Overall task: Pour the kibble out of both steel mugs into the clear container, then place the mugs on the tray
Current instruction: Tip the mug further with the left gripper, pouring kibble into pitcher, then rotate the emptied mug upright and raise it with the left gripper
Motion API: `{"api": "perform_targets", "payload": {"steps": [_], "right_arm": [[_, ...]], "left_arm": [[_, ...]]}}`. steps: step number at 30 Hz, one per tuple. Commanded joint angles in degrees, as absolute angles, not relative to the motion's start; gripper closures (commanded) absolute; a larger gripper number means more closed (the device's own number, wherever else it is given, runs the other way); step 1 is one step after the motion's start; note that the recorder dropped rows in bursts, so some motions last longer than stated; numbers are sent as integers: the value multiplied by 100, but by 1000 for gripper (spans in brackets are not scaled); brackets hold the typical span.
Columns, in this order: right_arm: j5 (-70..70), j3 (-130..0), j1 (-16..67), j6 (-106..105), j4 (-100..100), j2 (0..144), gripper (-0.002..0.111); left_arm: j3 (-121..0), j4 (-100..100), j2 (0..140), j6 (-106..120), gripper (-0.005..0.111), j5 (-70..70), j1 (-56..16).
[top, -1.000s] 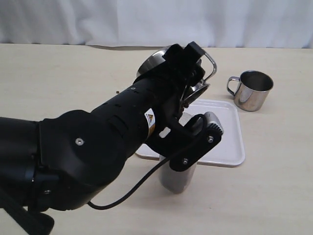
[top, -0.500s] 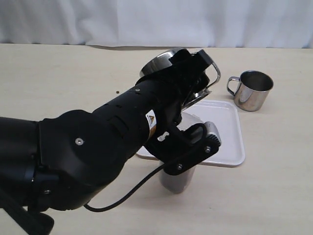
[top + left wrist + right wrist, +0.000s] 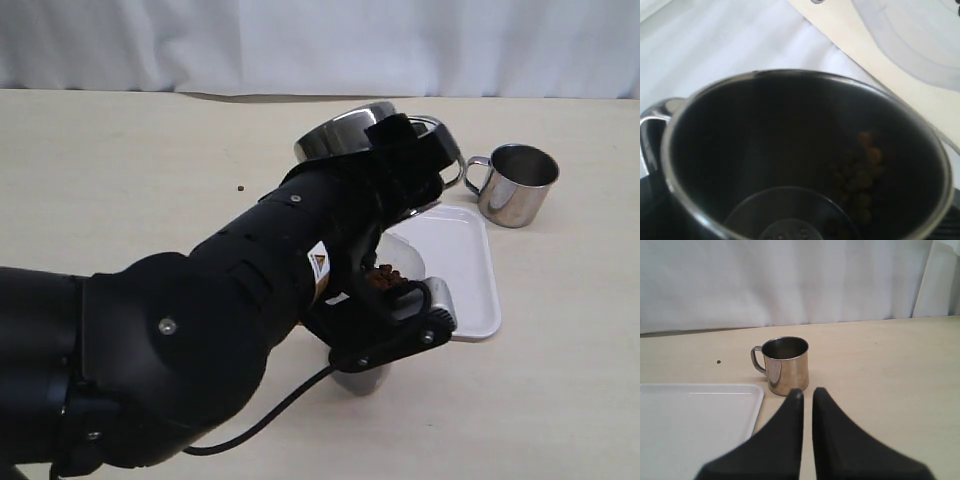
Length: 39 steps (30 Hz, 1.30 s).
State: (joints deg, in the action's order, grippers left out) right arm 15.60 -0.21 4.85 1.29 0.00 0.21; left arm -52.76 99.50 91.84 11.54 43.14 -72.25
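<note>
My left gripper (image 3: 402, 152) is shut on a steel mug (image 3: 348, 134), held tipped over the clear container (image 3: 407, 256). Kibble (image 3: 383, 279) lies in the container. The left wrist view looks straight into that mug (image 3: 805, 76), where some kibble (image 3: 864, 167) lies on the dark inner wall. The second steel mug (image 3: 516, 184) stands upright on the table beyond the white tray (image 3: 462, 262). My right gripper (image 3: 807, 392) is shut and empty, a short way from that mug (image 3: 785, 365) and beside the tray (image 3: 700, 415).
My left arm's black forearm (image 3: 200, 320) crosses the front of the exterior view and hides much of the container and the tray's left part. One stray pellet (image 3: 241, 188) lies on the beige table. A white curtain (image 3: 320, 40) closes the back.
The left wrist has rolled further, tipping the mug more steeply over the container; kibble in the container now shows where the arm hid it before. The right gripper's mug has stayed put.
</note>
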Motion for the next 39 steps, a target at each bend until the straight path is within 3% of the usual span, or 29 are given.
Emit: {"api": "perform_targets", "payload": {"steps": [1,6,20,26,35,39], "right_arm": [[1574,0,478,80,0,0,103],[1574,0,478,80,0,0,103],[1574,0,478,80,0,0,103],[1574,0,478,80,0,0,103],[1574,0,478,80,0,0,103],[1574,0,478,80,0,0,103]], "left_arm": [[-5337,9995,9156,1331,107,4553,-7430],[-5337,9995,9156,1478,107,5046,-7734],[-5337,9995,9156,1521,107,5631,-7745],[-5337,9995,9266,1511,107,4760,-7745],[-5337,9995,9438,1452,107,5207,-7745],[-5350,9995,9438,128,107,5488,-7622]]}}
